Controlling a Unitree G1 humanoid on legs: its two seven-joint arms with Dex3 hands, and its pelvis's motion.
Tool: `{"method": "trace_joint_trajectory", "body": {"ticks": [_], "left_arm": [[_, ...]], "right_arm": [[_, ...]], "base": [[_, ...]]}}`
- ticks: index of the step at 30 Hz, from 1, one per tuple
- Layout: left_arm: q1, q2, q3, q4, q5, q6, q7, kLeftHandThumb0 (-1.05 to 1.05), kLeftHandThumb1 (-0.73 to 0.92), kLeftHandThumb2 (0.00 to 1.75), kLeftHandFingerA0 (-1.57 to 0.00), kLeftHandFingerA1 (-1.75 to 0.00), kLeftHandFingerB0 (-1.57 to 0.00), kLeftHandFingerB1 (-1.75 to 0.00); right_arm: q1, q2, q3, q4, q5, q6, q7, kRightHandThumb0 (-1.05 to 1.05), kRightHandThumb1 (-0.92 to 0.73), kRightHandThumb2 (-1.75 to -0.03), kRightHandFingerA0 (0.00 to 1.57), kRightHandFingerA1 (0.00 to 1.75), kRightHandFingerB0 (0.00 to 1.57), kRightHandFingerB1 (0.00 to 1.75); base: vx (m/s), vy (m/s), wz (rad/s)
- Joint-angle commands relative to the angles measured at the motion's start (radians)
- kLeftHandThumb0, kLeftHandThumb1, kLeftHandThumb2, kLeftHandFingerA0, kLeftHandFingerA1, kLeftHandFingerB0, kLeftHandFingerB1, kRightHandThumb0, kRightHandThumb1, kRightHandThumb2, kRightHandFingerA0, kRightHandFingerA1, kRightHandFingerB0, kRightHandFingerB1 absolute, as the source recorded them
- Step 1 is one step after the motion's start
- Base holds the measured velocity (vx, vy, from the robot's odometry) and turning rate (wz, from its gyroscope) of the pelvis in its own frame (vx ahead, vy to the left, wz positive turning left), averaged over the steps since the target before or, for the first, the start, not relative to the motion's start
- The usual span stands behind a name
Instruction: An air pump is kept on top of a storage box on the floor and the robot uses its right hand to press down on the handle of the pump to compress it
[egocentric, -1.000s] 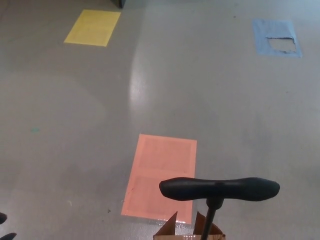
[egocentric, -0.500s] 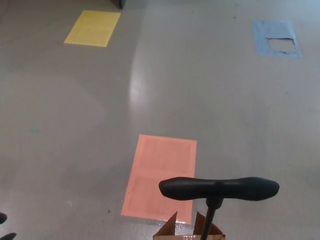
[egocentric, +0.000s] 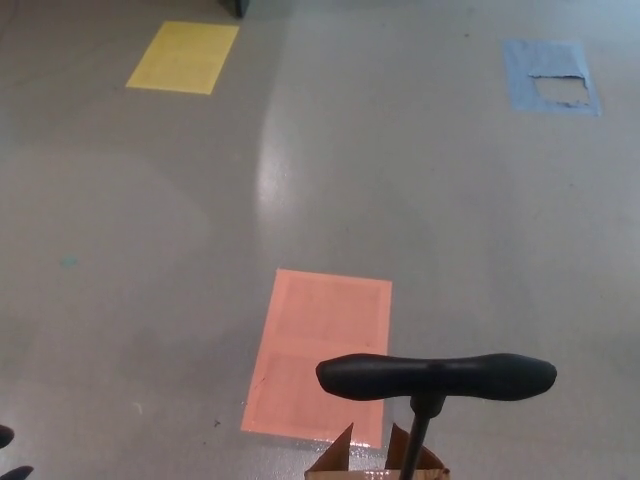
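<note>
Comparing with a second ago, nothing has changed: the pump handle (egocentric: 436, 376) stands raised above the storage box (egocentric: 378, 464), untouched. The right hand doesn't show, so pressing has not begun.

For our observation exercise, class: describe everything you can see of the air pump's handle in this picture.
The pump handle is a black, matte T-bar, plastic or rubber by its look, lying level across the lower middle of the view. Both ends swell into rounded grips and the middle is narrower. A thin black shaft joins it from below and runs down towards brown cardboard flaps at the bottom edge. Nothing touches the handle; no robot hand is on it.
</note>
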Motion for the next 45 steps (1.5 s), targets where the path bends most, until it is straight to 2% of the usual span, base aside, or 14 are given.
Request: {"method": "trace_joint_trajectory", "body": {"ticks": [1, 3, 4, 10, 12, 15, 28, 30, 33, 35, 37, 38, 39, 45], "left_arm": [[0.016, 0.021, 0.006, 0.016, 0.008, -0.022, 0.003, -0.63, 0.75, 0.63, -0.22, -0.30, -0.20, -0.27], [0.017, 0.022, 0.010, 0.016, 0.004, -0.024, -0.001, -0.64, 0.77, 0.63, -0.22, -0.30, -0.19, -0.27], [0.019, 0.023, 0.015, 0.017, -0.002, -0.030, -0.005, -0.35, 0.51, 1.06, 0.00, -0.48, 0.00, -0.47], [0.027, 0.020, 0.037, 0.017, -0.023, -0.048, -0.005, -0.36, 0.50, 1.07, 0.00, -0.47, 0.00, -0.48], [0.030, 0.019, 0.047, 0.016, -0.031, -0.057, -0.003, -0.71, 0.68, 1.05, -0.11, -0.45, 0.00, -0.34], [0.035, 0.013, 0.063, 0.018, -0.043, -0.073, 0.000, -0.75, 0.73, 1.09, -0.05, -0.41, -0.03, -0.28], [0.036, 0.006, 0.099, 0.017, -0.041, -0.086, -0.013, -0.70, 0.73, 1.09, -0.11, -0.45, 0.00, -0.34], [0.041, 0.008, 0.097, 0.015, -0.035, -0.095, -0.012, -0.81, 0.85, 0.76, -0.17, -0.31, -0.09, -0.22], [0.040, 0.009, 0.097, 0.014, -0.032, -0.097, -0.010, -0.78, 0.77, 1.06, -0.11, -0.42, -0.05, -0.34], [0.038, 0.010, 0.095, 0.015, -0.027, -0.098, -0.009, -0.78, 0.78, 1.06, -0.12, -0.42, -0.05, -0.34], [0.035, 0.009, 0.097, 0.017, -0.027, -0.099, -0.012, -0.75, 0.92, 0.72, -0.17, -0.29, -0.10, -0.23], [0.035, 0.010, 0.103, 0.017, -0.034, -0.099, -0.024, -0.81, 0.78, 1.10, -0.15, -0.45, 0.00, -0.30], [0.033, 0.010, 0.104, 0.017, -0.035, -0.098, -0.026, -0.77, 0.92, 0.72, -0.17, -0.28, -0.10, -0.23], [0.029, 0.008, 0.113, 0.019, -0.039, -0.100, -0.025, -0.78, 0.77, 1.05, -0.11, -0.42, -0.05, -0.34]], "right_arm": [[-0.307, -0.311, 0.071, -0.341, 0.275, 0.429, 0.266, -0.90, -0.84, -1.15, 0.00, 0.11, 0.00, 0.07], [-0.343, -0.338, 0.103, -0.343, 0.269, 0.416, 0.300, -0.91, -0.85, -1.16, 0.00, 0.08, 0.00, 0.07], [-0.368, -0.353, 0.130, -0.341, 0.262, 0.406, 0.324, -0.91, -0.88, -1.17, 0.00, 0.06, 0.00, 0.05], [-0.465, -0.404, 0.224, -0.392, 0.317, 0.512, 0.374, -0.89, -0.81, -1.16, 0.00, 0.09, 0.00, 0.09], [-0.466, -0.395, 0.251, -0.424, 0.353, 0.525, 0.382, -0.83, -0.92, -0.71, 0.00, 0.08, 0.00, 0.11], [-0.471, -0.405, 0.303, -0.458, 0.350, 0.549, 0.403, -0.87, -0.78, -1.16, 0.00, 0.12, 0.00, 0.11], [-0.367, -0.325, 0.619, -0.533, 0.162, 0.564, 0.403, -0.86, -0.85, -1.19, 0.00, 0.13, 0.00, 0.13], [-0.318, -0.314, 0.698, -0.522, 0.113, 0.566, 0.399, -0.85, -0.84, -1.19, 0.00, 0.16, 0.00, 0.15], [-0.268, -0.293, 0.790, -0.489, 0.073, 0.577, 0.398, -0.81, -0.80, -1.18, 0.00, 0.21, 0.00, 0.18], [-0.235, -0.286, 0.833, -0.476, 0.037, 0.575, 0.391, -0.83, -0.92, -0.77, 0.00, 0.18, 0.00, 0.16], [-0.181, -0.274, 0.873, -0.458, -0.005, 0.555, 0.371, -0.87, -0.76, -0.96, 0.00, 0.17, 0.00, 0.14], [-0.127, -0.262, 0.925, -0.435, -0.044, 0.543, 0.353, -0.82, -0.92, -0.76, 0.00, 0.17, 0.00, 0.16], [-0.098, -0.253, 0.956, -0.416, -0.069, 0.536, 0.346, -0.83, -0.79, -1.16, 0.00, 0.22, 0.00, 0.19], [0.016, -0.203, 1.092, -0.290, -0.173, 0.503, 0.322, -0.83, -0.76, -1.16, 0.00, 0.22, 0.00, 0.20]], "base": [[0.00, 0.000, 0.00], [0.00, 0.000, 0.00], [0.00, 0.000, 0.00], [0.00, 0.000, 0.00], [0.00, 0.000, 0.00], [0.00, 0.000, 0.00], [0.00, 0.000, 0.00], [0.00, 0.000, 0.00], [0.00, 0.000, 0.00], [0.00, 0.000, 0.00], [0.00, 0.000, 0.00], [0.00, 0.000, 0.00], [0.00, 0.000, 0.00], [0.00, 0.000, 0.00]]}}
